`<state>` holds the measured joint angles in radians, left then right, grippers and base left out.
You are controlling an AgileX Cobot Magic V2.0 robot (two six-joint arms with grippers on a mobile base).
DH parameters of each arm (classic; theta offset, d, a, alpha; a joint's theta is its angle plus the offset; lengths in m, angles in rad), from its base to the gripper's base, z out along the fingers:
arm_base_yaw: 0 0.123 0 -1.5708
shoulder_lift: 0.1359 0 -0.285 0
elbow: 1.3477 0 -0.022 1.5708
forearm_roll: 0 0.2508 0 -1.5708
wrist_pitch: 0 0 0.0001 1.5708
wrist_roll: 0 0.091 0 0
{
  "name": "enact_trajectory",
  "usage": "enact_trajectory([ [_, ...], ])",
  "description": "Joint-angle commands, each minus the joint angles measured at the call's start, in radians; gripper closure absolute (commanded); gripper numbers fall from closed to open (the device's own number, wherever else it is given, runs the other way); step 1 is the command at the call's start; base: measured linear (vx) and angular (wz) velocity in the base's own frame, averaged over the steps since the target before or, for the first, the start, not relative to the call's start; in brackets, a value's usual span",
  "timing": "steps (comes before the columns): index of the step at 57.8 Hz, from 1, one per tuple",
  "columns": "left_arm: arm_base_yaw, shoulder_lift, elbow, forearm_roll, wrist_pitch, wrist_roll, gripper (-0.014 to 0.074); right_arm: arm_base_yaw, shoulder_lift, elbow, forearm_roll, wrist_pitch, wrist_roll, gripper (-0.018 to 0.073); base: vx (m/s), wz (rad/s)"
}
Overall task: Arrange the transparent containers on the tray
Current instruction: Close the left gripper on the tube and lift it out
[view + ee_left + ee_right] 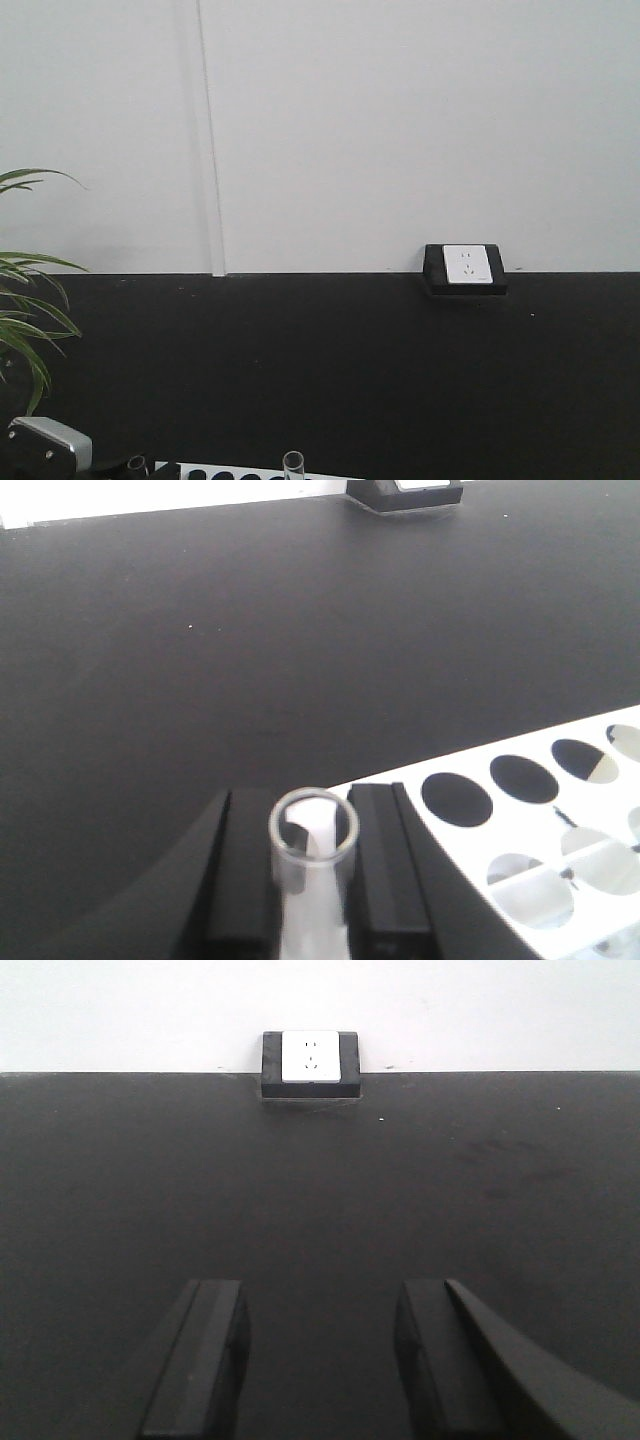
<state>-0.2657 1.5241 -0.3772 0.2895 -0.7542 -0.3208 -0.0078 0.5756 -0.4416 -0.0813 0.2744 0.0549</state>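
Observation:
A clear glass test tube [313, 852] stands upright between the two black fingers of my left gripper [312, 870], which is shut on it; its round rim faces the camera. The same tube's rim [293, 462] pokes up at the bottom edge of the front view. My right gripper [320, 1360] hangs open over bare black table, nothing between its fingers. The white tray is in view.
The white tray with round holes [540, 830] lies just right of the left gripper, and its top edge [250, 474] shows in the front view. A black socket box [465, 268] sits at the table's far edge by the white wall. Plant leaves [25, 320] at left.

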Motion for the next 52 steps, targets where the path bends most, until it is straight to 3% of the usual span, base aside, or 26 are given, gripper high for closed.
enact_trajectory([
  [1,-0.005,-0.037,-0.025,-0.018,-0.084,-0.006,0.0461,0.001,0.006,-0.034,-0.009,-0.093,-0.002,0.0134,0.00,0.00],
  [22,-0.004,-0.229,-0.100,-0.018,-0.028,-0.027,0.0468,0.001,0.006,-0.034,-0.009,-0.120,-0.002,0.0134,0.00,0.00],
  [45,-0.004,-0.453,-0.343,-0.018,0.420,-0.027,0.0468,0.001,0.006,-0.034,-0.001,-0.191,-0.007,0.0134,0.00,0.00],
  [52,-0.004,-0.526,-0.346,-0.018,0.500,-0.026,0.0468,0.062,0.020,-0.034,-0.001,-0.213,-0.055,0.0134,0.00,0.00],
])
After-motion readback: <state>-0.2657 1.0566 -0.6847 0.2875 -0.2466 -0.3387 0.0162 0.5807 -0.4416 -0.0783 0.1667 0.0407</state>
